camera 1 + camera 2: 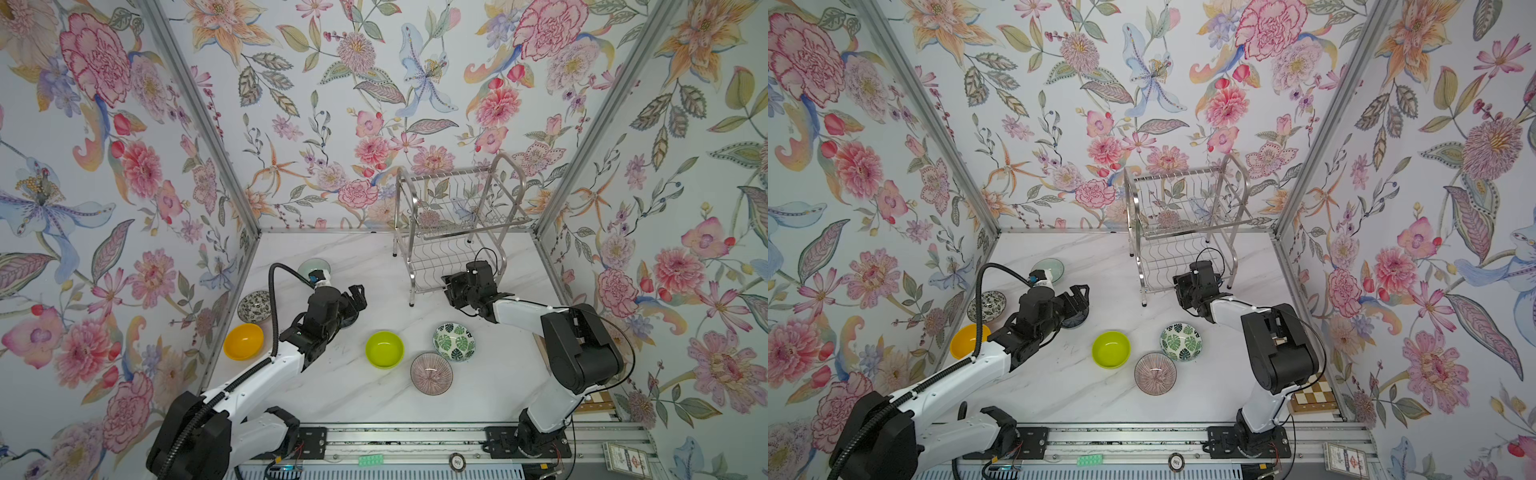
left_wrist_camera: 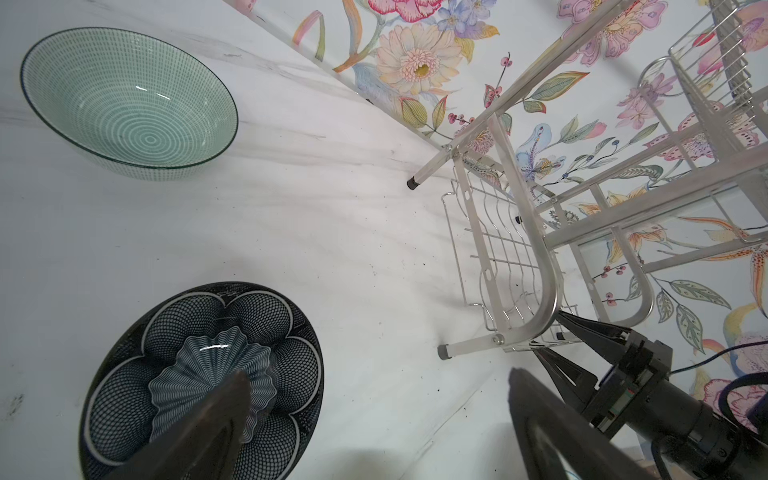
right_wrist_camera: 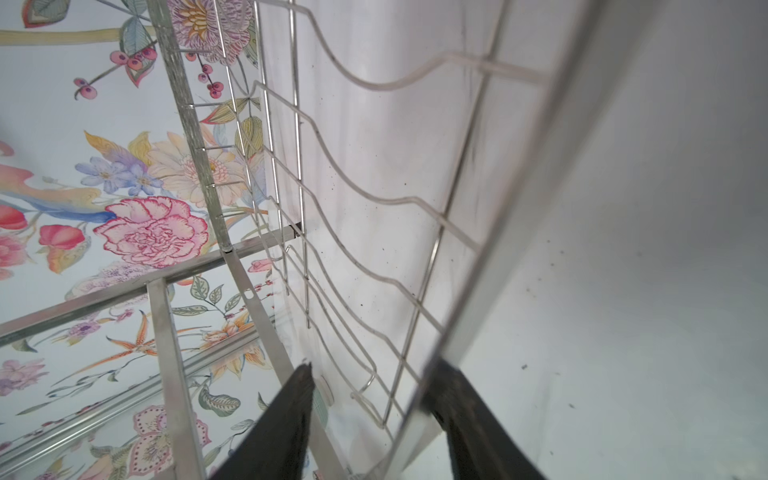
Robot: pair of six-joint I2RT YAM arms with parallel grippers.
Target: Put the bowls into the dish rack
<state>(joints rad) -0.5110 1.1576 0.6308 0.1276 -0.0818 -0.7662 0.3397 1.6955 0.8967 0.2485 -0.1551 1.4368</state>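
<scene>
The silver dish rack (image 1: 457, 199) (image 1: 1183, 195) stands at the back right with no bowl in it. My right gripper (image 1: 451, 291) (image 3: 374, 390) is open, its jaws straddling the rack's lower front rail (image 3: 505, 224). My left gripper (image 1: 359, 297) (image 2: 374, 382) hangs wide open, one finger (image 2: 220, 411) over the dark navy flower bowl (image 2: 266, 332) (image 1: 350, 323). On the table sit the pale celadon bowl (image 1: 314, 266) (image 2: 129, 104), speckled bowl (image 1: 254, 306), orange-yellow bowl (image 1: 244, 340), lime green bowl (image 1: 384, 349), green-leaf bowl (image 1: 454, 341) and pink striped bowl (image 1: 431, 373).
Flowered walls close in the marble table (image 1: 332, 390) on three sides. A metal rail (image 1: 415, 436) carrying both arm bases runs along the front. A wooden chessboard (image 1: 1312, 397) lies at the front right behind the right arm.
</scene>
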